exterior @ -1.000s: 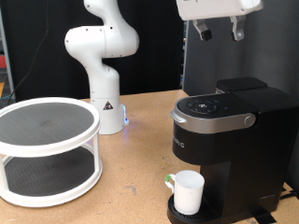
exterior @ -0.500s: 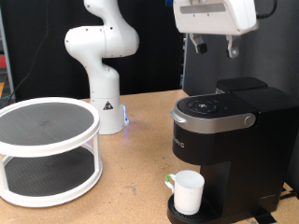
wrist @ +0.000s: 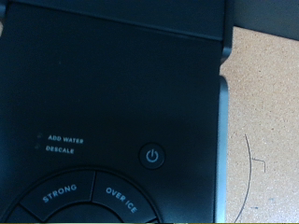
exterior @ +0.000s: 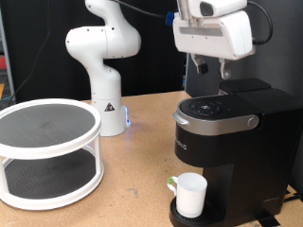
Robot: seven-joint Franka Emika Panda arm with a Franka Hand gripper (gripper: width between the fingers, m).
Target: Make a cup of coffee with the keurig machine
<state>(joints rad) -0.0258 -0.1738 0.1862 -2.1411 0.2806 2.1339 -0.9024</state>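
The black keurig machine (exterior: 227, 142) stands at the exterior view's right, lid shut. The white cup (exterior: 191, 194) sits on its drip tray under the spout, handle to the view's left. My gripper (exterior: 213, 70) hangs just above the back of the machine's round top panel, fingers apart and empty. The wrist view looks straight down on the machine's top (wrist: 112, 84), with its power button (wrist: 154, 156) and the "STRONG" and "OVER ICE" buttons; no fingers show there.
A white two-tier round rack (exterior: 47, 175) stands at the exterior view's left on the wooden table (exterior: 142, 180). The white robot arm base (exterior: 104, 71) stands behind it, in the middle. A dark panel rises behind the machine.
My gripper has come down and moved slightly to the exterior view's left, closer to the machine's top. The cup and the machine have not moved.
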